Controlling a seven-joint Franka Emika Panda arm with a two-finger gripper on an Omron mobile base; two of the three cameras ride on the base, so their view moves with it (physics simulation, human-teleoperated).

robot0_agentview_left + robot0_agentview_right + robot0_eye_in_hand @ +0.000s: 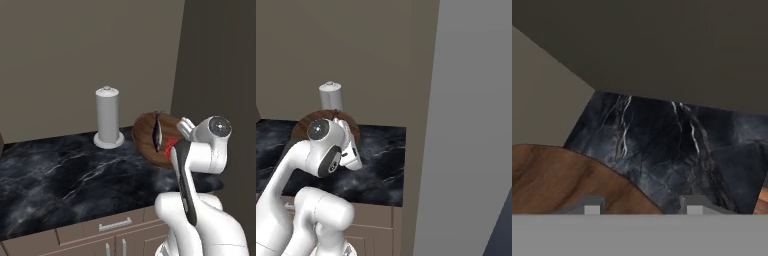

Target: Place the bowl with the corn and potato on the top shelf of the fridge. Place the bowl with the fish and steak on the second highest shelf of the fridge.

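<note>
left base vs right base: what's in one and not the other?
Left base view: the inside of the brown bowl, tilted toward the camera, with the dark fish and the red steak in it.

Right base view: a broad light-grey panel down the right side; of the bowl, a rim arc behind the arm.

Both: the black marble counter, the white cylinder on its round base, the beige wall and the white arm.
</note>
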